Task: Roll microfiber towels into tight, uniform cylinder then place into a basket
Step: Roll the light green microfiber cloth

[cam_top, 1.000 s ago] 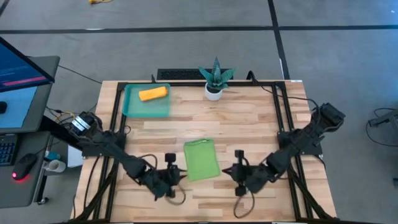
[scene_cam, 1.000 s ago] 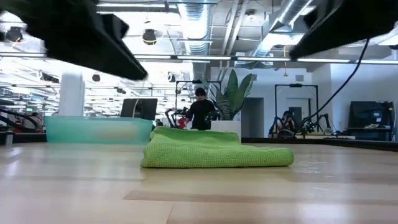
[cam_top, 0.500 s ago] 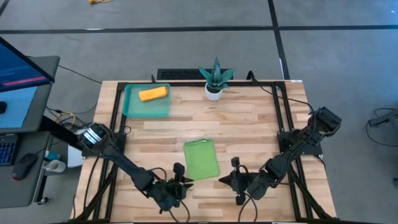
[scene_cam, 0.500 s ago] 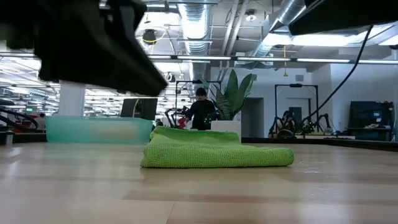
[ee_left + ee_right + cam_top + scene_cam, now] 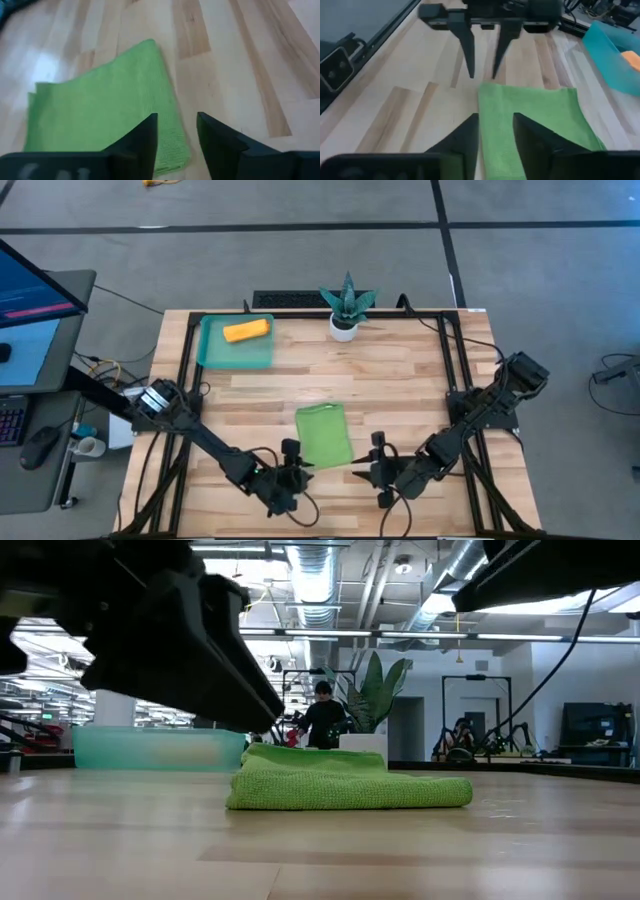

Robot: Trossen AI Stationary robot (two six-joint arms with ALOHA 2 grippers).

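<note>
The lime green towel [image 5: 322, 436] lies folded into a flat rectangle on the wooden table, near its front middle; the low view shows its stacked layers [image 5: 340, 780]. The orange towel [image 5: 245, 330] lies rolled up inside the teal basket [image 5: 236, 352] at the far left. My left gripper [image 5: 293, 468] is open at the green towel's near left corner [image 5: 172, 145], its fingers pointing slantwise down. My right gripper [image 5: 376, 464] is open at the towel's near right corner [image 5: 487, 100]. I cannot see either gripper touching the cloth.
A small white pot with a green spiky plant [image 5: 345, 310] stands at the far middle of the table. Black frame rails [image 5: 185, 380] run along the table's left, right and far edges. Bare wood lies between the green towel and the basket.
My left gripper has gone down and toward the table's right and near edges, up to the green towel's near left corner. My right gripper has shifted a little toward the near edge. The green towel has kept its place and shape.
</note>
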